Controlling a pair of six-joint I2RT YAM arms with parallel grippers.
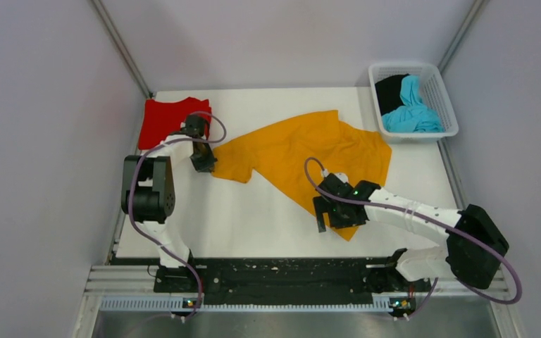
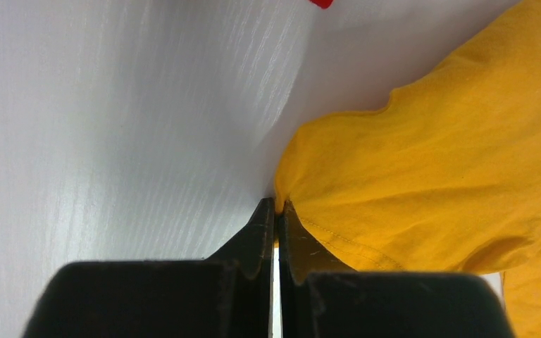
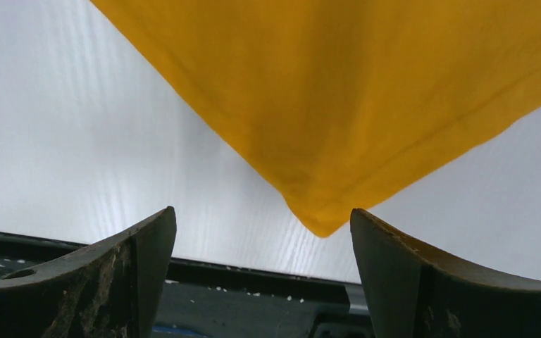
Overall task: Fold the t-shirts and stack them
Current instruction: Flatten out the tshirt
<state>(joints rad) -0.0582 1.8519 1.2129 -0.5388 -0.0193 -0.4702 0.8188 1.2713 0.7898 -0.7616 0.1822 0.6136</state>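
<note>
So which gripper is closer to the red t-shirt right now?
Left. The left gripper is just off the red t-shirt's near right corner, shut on the orange-yellow t-shirt's edge. The right gripper hangs open far across the table.

4 tees; the orange tee [image 1: 310, 151] lies spread and rumpled across the centre of the frame, 1 sleeve reaching left, 1 hem corner pointing to the lower centre; the red tee [image 1: 163, 121] lies folded flat at upper left, apart from it; the cyan tee [image 1: 412, 111] and black tee [image 1: 390, 90] sit bunched together in the basket [image 1: 437, 88] at upper right, black on the left.
</note>
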